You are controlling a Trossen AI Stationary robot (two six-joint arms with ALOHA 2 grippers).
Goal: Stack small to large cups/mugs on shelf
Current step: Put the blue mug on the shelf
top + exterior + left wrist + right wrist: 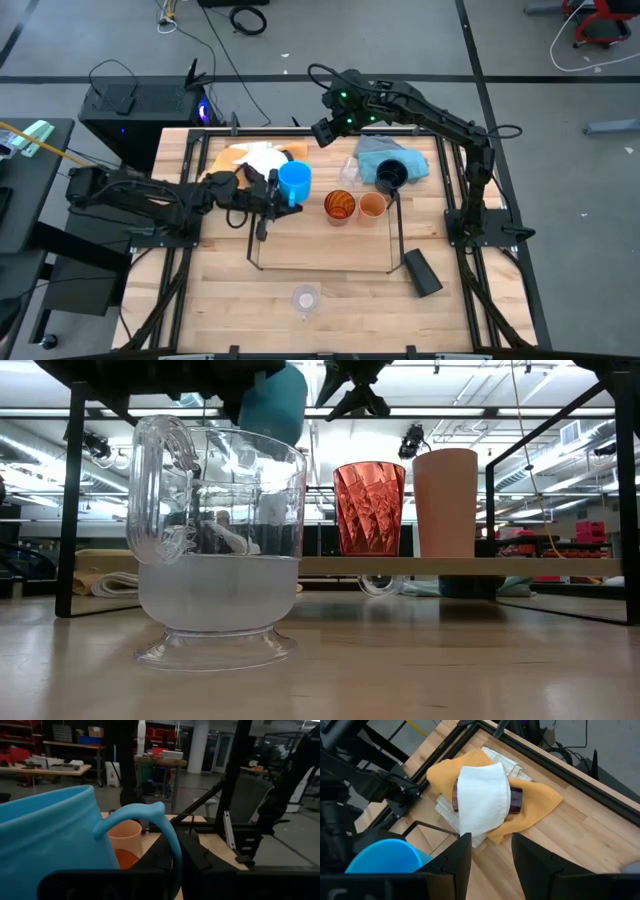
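I see my left gripper shut tight on the blue mug, pinching it by the curved handle, which shows just past the fingers in the left wrist view. The mug hangs in the air above the left end of the wire shelf. Right beside the mug, a little farther along the shelf, stands the red glass cup, and next to that the small orange cup. Both stand upright on the shelf and look very close together. Past them, at the far side of the shelf, a black cup sits on the blue cloth. My right gripper hangs in the air away from the shelf, with its two fingers partly apart and nothing between them. To the left of it lies a pile of cloths: a yellow cloth with a white cloth over it, and something dark purple peeks out from under the white one. I cannot tell what it is. Far from both grippers, near the front edge of the table, stands a clear mug all by itself. A black block lies on the table beside the right end of the shelf.
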